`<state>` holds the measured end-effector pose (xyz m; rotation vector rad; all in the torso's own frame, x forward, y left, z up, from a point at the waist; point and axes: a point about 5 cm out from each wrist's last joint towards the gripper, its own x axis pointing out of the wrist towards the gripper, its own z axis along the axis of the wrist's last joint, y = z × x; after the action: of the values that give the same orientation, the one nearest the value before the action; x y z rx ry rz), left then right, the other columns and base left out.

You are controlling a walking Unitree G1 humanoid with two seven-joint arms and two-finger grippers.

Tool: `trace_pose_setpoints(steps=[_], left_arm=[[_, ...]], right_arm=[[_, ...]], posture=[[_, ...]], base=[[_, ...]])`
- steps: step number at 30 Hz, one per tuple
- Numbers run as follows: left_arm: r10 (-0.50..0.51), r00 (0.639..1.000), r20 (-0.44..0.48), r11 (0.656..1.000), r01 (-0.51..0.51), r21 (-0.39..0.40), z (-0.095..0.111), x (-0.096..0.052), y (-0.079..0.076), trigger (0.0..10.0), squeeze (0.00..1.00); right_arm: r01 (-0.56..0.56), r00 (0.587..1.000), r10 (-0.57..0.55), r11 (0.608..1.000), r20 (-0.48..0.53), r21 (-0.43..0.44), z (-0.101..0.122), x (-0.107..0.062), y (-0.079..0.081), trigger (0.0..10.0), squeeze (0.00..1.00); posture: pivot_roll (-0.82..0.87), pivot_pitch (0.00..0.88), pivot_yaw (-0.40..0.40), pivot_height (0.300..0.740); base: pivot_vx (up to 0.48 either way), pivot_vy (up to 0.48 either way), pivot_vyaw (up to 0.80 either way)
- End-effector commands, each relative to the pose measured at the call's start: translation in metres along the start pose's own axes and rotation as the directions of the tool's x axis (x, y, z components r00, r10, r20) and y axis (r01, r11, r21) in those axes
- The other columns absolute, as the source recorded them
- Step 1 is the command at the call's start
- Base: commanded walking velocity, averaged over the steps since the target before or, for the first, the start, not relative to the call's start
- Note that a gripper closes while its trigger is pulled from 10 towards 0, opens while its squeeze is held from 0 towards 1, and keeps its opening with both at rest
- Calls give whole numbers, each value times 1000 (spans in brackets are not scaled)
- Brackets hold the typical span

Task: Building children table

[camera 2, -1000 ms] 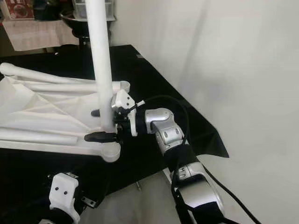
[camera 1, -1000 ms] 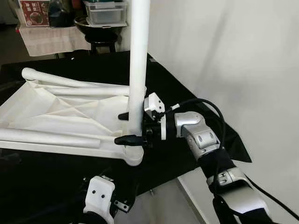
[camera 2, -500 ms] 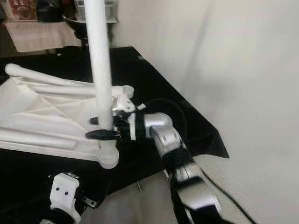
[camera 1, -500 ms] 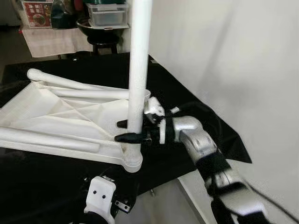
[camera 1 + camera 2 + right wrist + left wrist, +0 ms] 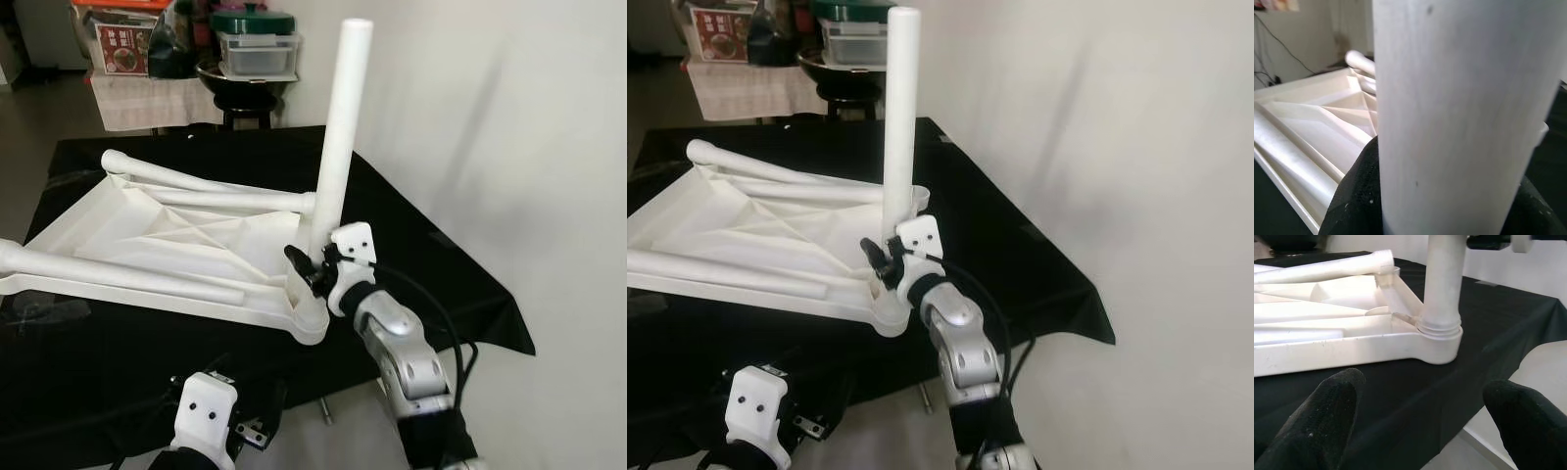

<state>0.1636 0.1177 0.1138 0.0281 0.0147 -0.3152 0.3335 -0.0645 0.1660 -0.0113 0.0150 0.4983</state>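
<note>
A white plastic tabletop [image 5: 167, 230] lies upside down on a worktop [image 5: 431, 264] draped in black cloth, its ribbed underside facing up. One white leg [image 5: 333, 162] stands upright in the corner socket [image 5: 309, 318] nearest the robot, at the worktop's front edge. Three more legs lie flat across the underside: a long one [image 5: 118, 274] along the near rim, its far end cut off by the frame edge, and two [image 5: 206, 186] towards the back that meet near the upright leg.

The right claw [image 5: 306, 269] sits at the base of the upright leg, just above the socket, its black fingers [image 5: 1354, 196] wrapped on either side of the leg and gripping it. In the right wrist view the leg is so close that it blurs into a broad white column, and only the edges of the fingers peep out beside it, so the contact itself is hidden behind the leg.

The left claw [image 5: 1420, 418] hangs low in front of the worktop's edge, spread wide and holding nothing, aimed roughly level at the socket. From the head views only the white housing of the left wrist [image 5: 206, 416] is visible, with the fingers hidden behind it.

Behind the worktop a stool [image 5: 245, 88] carries stacked containers [image 5: 257, 44], partly hidden and too far off to make out in detail.
</note>
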Motion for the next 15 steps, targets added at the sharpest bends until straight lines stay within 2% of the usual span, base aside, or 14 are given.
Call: trace_pose_setpoints(steps=[1, 2, 3, 5, 6, 8, 9, 10, 11, 12, 13, 14, 15], left_arm=[[5, 1000, -6, 1000, -5, 0, -2, 0, 0, 10000, 0], [5, 1000, -6, 1000, -5, 0, -2, 0, 0, 10000, 0], [6, 1000, -6, 1000, -6, 0, -2, 0, 0, 10000, 0], [6, 1000, -5, 1000, -6, -1, -2, 1, -1, 10000, 0], [6, 1000, -5, 1000, -6, -2, -2, 1, -1, 10000, 0], [7, 1000, -3, 1000, -7, -4, -2, 1, -2, 10000, 0], [7, 1000, -3, 1000, -7, -4, -2, 1, -2, 10000, 0], [6, 1000, -1, 1000, -6, -6, -2, 2, -2, 10000, 0], [6, 1000, -1, 1000, -6, -6, -2, 2, -2, 10000, 0], [6, 1000, 0, 1000, -6, -7, -1, 2, -2, 10000, 0], [6, 1000, 0, 1000, -6, -7, -1, 2, -2, 10000, 0], [6, 1000, 1, 1000, -6, -7, -1, 2, -2, 10000, 0], [6, 1000, 1, 1000, -6, -7, -1, 2, -2, 10000, 0]], right_arm=[[81, 995, -80, 997, -54, 6, -8, 2, -9, 0, 0], [75, 995, -75, 997, -63, 1, -6, 3, -3, 10000, 0], [73, 995, -73, 997, -71, -5, -5, 4, 1, 10000, 0], [-16, 999, 16, 1000, -40, -5, 3, 6, 13, 10000, 0], [-98, 995, 98, 994, -7, 39, 10, 8, 21, 10000, 1000], [-241, 969, 236, 967, 74, 76, 24, 10, 32, 10000, 1000], [-241, 969, 236, 967, 74, 76, 24, 10, 32, 10000, 1000], [-446, 890, 435, 893, 136, 60, 35, 11, 41, 10000, 1000], [-446, 890, 435, 893, 136, 60, 35, 11, 41, 10000, 1000], [-491, 865, 480, 869, 146, 53, 38, 11, 43, 10000, 1000], [-491, 865, 480, 869, 146, 53, 38, 11, 43, 10000, 1000], [-568, 816, 563, 823, 132, 3, 39, 11, 43, 10000, 1000], [-611, 783, 610, 791, 117, -32, 40, 11, 43, 10000, 1000]], posture=[[-16, 28, -115, 740], [-14, 24, -115, 740], [-14, 24, -115, 740], [-15, 23, -116, 740], [-15, 24, -115, 740], [-15, 24, -115, 740], [-15, 24, -115, 740], [-14, 26, -115, 740], [-14, 26, -115, 740], [-14, 26, -115, 740], [-14, 26, -115, 740], [-13, 28, -117, 740], [-13, 28, -117, 740]], base=[[0, 0, 0], [0, 0, 0], [0, 0, 0], [0, 0, 0], [0, 0, 0], [0, 0, 0], [0, 0, 0], [0, 0, 0], [0, 0, 0], [0, 0, 0], [0, 0, 0], [0, 0, 0], [0, 0, 0]])
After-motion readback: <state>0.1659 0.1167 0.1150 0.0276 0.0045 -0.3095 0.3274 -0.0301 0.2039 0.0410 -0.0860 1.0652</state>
